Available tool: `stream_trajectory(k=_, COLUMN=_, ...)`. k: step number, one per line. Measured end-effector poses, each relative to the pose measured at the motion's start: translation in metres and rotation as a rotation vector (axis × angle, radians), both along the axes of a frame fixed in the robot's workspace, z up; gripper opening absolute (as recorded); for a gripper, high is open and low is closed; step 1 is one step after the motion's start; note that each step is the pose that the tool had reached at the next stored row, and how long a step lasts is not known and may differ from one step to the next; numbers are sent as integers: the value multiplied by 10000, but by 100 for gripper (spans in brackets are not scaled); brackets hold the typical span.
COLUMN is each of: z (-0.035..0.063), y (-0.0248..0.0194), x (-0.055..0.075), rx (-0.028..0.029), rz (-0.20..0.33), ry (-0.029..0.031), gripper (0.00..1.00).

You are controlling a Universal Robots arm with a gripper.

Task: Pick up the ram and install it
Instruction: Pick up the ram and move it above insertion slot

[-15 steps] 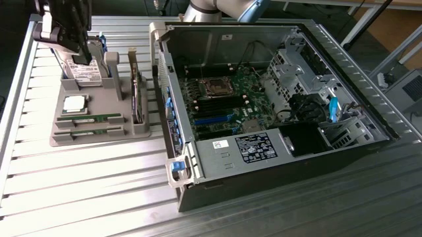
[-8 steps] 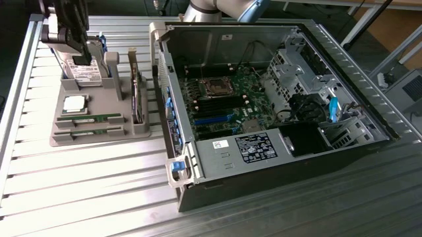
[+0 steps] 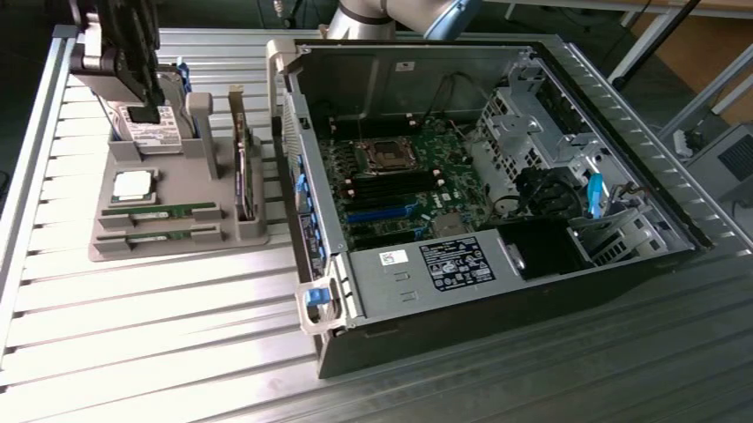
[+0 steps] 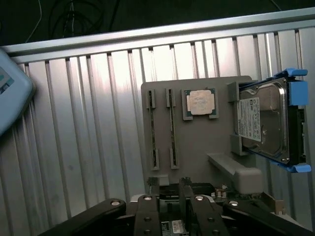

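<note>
Gripper [image 3: 144,104] [image 4: 171,189] hangs above grey tray [image 3: 176,250] [image 4: 197,142], at exterior-view 12 o'clock of ram [image 3: 159,212] [image 4: 172,132] and second stick [image 3: 159,235] [image 4: 154,132], both lying in tray slots; jaws slightly open; whether they are moving cannot be told.

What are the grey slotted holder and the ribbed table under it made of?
The matte grey slotted holder looks like plastic, perhaps printed: dull, uniform, no glare. The ribbed silver table looks like bare aluminium: bright streaky reflections along its grooves.
</note>
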State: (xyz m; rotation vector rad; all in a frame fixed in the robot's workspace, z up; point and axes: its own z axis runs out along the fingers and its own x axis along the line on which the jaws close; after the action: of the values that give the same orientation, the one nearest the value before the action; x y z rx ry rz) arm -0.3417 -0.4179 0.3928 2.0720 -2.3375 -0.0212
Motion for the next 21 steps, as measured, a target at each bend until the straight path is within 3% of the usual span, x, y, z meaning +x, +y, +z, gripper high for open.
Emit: stream_trajectory(k=21, z=-194, y=0, x=-27, rx=1, rz=0, ry=0, gripper=29)
